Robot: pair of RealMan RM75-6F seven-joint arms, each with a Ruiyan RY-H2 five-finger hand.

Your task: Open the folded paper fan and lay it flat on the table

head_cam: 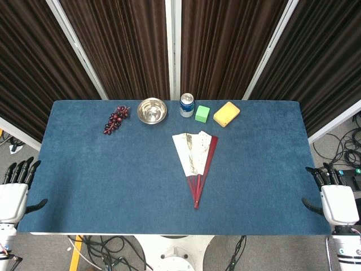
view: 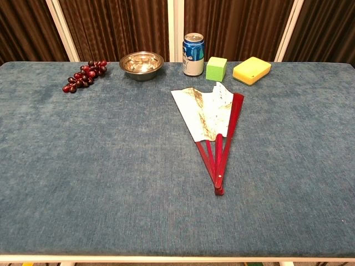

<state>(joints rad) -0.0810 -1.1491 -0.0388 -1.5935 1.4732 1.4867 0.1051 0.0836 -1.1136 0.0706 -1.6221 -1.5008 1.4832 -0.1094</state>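
Note:
The paper fan [head_cam: 195, 158] lies flat on the blue table [head_cam: 101, 180], a little right of centre, spread partway into a narrow wedge. Its white painted leaf points away from me and its red ribs meet at a pivot near me. In the chest view the fan [view: 209, 119] shows the same partial spread. My left hand [head_cam: 17, 189] hangs off the table's left edge, fingers apart, holding nothing. My right hand [head_cam: 334, 195] hangs off the right edge, likewise empty with fingers apart. Neither hand touches the fan, and the chest view shows no hand.
Along the back edge stand a bunch of dark grapes [head_cam: 115, 119], a steel bowl [head_cam: 152, 110], a blue drink can [head_cam: 186, 105], a green cube [head_cam: 202, 113] and a yellow sponge [head_cam: 226, 113]. Dark curtains hang behind the table.

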